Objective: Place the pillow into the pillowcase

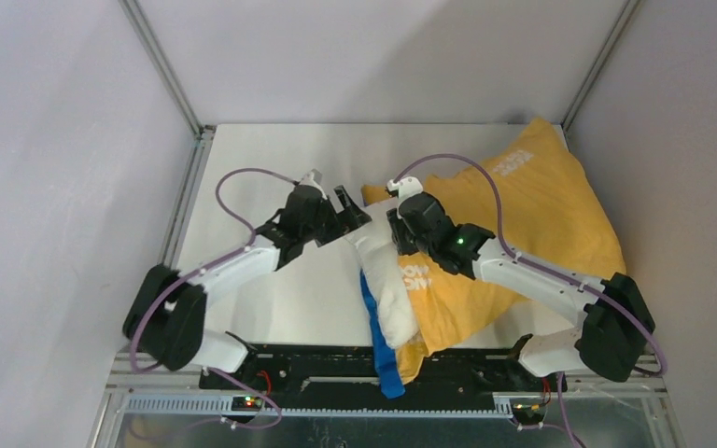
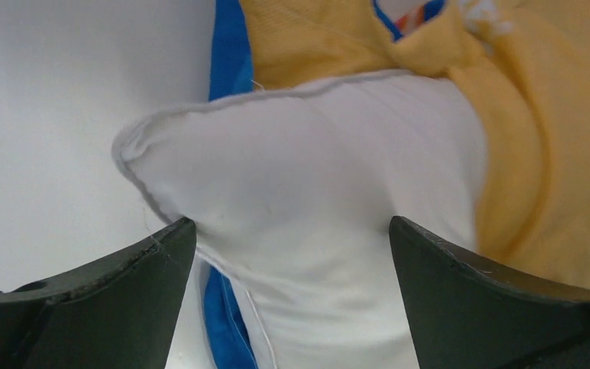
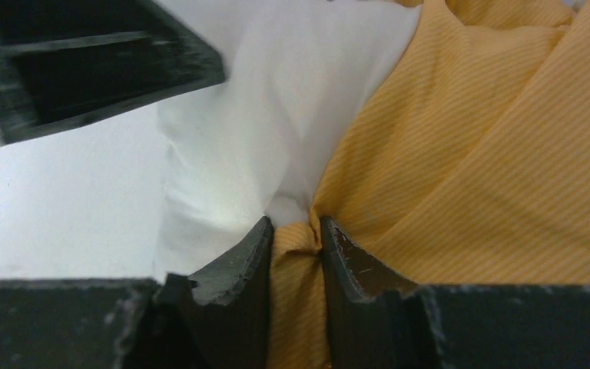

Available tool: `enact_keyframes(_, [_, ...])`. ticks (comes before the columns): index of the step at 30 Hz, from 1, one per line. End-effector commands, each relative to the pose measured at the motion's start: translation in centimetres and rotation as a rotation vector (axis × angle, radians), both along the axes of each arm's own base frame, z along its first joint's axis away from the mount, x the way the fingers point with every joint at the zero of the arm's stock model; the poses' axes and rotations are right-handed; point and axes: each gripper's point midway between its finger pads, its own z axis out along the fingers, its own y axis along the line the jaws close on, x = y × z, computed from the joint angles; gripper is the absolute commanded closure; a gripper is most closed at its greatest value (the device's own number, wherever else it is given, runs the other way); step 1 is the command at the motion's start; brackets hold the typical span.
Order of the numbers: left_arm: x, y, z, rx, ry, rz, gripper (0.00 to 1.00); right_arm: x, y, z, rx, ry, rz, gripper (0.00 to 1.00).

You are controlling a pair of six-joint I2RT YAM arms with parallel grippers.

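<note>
The white pillow (image 1: 390, 285) sticks out of the mouth of the orange-yellow pillowcase (image 1: 541, 201) at the table's middle; most of it lies inside the case. The case's blue face (image 1: 380, 350) hangs over the near edge. My left gripper (image 1: 353, 213) is open, its fingers wide on either side of the pillow's (image 2: 299, 169) bare corner, gripping nothing (image 2: 292, 223). Yellow pillowcase fabric (image 2: 538, 154) lies to its right. My right gripper (image 3: 297, 224) is shut on a bunched fold of the pillowcase (image 3: 469, 154) at its mouth, right beside the pillow (image 3: 261, 115).
The white table (image 1: 271, 168) runs bare to the left and far side. Grey walls and metal frame posts (image 1: 163, 65) close in the workspace. The pillowcase fills the far right corner. One left-gripper finger (image 3: 100, 61) shows close by in the right wrist view.
</note>
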Motion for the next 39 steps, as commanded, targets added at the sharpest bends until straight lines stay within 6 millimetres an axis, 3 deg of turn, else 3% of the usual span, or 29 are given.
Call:
enact_keyframes(1, [2.8,-1.9,-0.4,-0.038,-0.031,0.028,0.03,-3.2,-1.2,-1.6,-0.070,0.074,0.079,0.71])
enact_keyframes(3, [2.8,-2.4,-2.1,-0.032,-0.008,0.024,0.12,-3.3,-1.2,-1.0,-0.069,0.060,0.099,0.69])
enact_keyframes(5, [2.4,-3.0,-3.5,-0.038,0.016,0.012,0.27,-3.2,-1.4,-0.3,-0.076,0.053,0.099,0.64])
enact_keyframes(9, [0.9,-4.1,-6.7,-0.052,0.066,-0.008,0.83,-1.6,-1.4,2.4,-0.102,0.004,0.064,0.45])
enact_keyframes(11, [0.3,-4.4,-7.8,-0.060,0.083,-0.017,0.99,-0.3,-1.2,4.0,-0.120,-0.039,0.043,0.37])
enact_keyframes(16, [-0.9,-4.4,-9.2,-0.054,0.093,-0.025,1.00,4.1,0.3,7.4,-0.165,-0.122,-0.002,0.31])
enact_keyframes(19, [-1.1,-4.2,-9.4,-0.056,0.092,-0.023,1.00,7.0,0.6,7.5,-0.190,-0.118,-0.020,0.31])
enact_keyframes(25, [-1.4,-4.1,-9.3,-0.049,0.079,-0.026,1.00,11.4,0.0,4.5,-0.300,-0.044,-0.001,0.30])
enact_keyframes(30, [-1.5,-4.4,-9.2,-0.054,0.072,-0.040,1.00,12.7,-0.4,1.1,-0.383,0.019,0.025,0.29])
enact_keyframes(39, [-1.6,-4.5,-8.9,-0.061,0.062,-0.053,1.00,14.8,-0.1,-2.1,-0.459,0.064,0.006,0.32])
